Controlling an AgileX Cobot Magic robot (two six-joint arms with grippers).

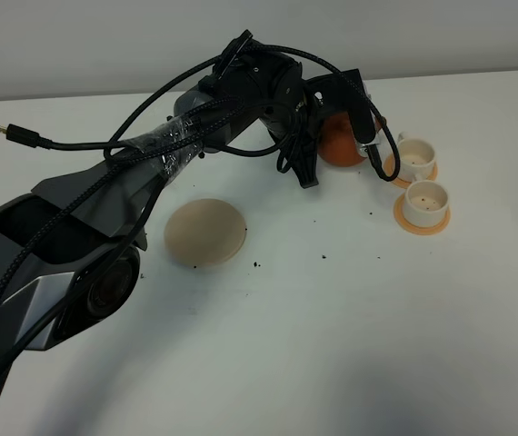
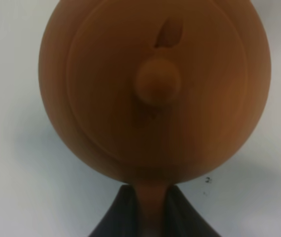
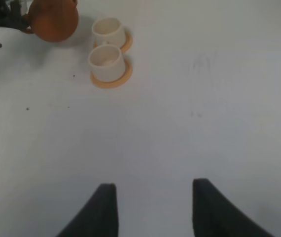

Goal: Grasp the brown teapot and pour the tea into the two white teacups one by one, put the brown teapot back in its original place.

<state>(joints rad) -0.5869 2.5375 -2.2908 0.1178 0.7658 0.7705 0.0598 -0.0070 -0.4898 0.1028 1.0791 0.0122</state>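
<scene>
My left gripper [image 1: 332, 123] has reached across to the right and is shut on the loop handle of the brown teapot [image 1: 339, 145]. In the left wrist view the teapot [image 2: 155, 89] fills the frame lid-on, its handle pinched between the dark fingers [image 2: 118, 219]. It hangs just left of the two white teacups [image 1: 416, 159] [image 1: 425, 202], each on an orange saucer; its spout is hidden. The cream coaster [image 1: 205, 232] lies bare at centre left. The right gripper [image 3: 153, 207] stands open over bare table, and its view shows the teapot [image 3: 54, 19] and the cups [image 3: 109, 32] [image 3: 106, 61] far off.
Black cables loop over the left arm [image 1: 150, 173], and a loose plug [image 1: 18, 134] sticks out at the far left. Small dark specks [image 1: 257, 265] dot the white table around the coaster and the cups.
</scene>
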